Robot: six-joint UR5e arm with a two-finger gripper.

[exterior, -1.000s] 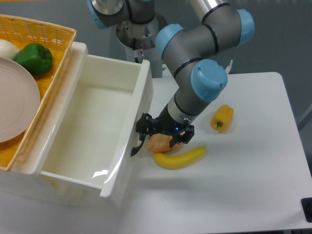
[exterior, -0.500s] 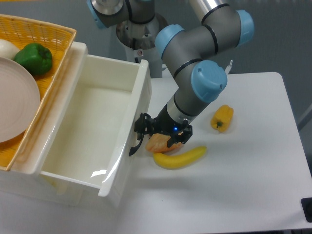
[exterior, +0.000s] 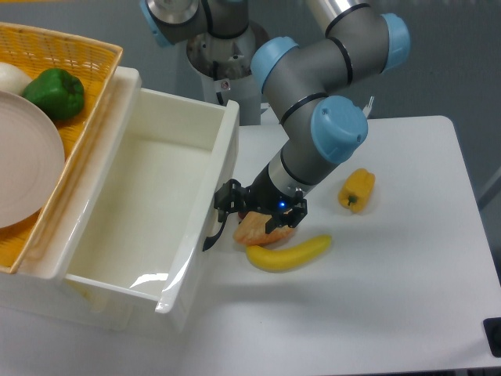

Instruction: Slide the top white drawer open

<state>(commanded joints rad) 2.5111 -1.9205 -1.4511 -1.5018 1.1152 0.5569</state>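
My gripper sits at the handle; jaws open. The drawer looks rigid and glossy, so that handle's my pushing point

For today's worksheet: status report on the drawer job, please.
Tool at the handle, jaws open. Drawer pulled well out, empty. Banana lies beside the front.

Banana, yellow pepper on table; green pepper in basket

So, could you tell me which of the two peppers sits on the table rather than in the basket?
The yellow pepper, right of the gripper; the green pepper lies in the woven basket.
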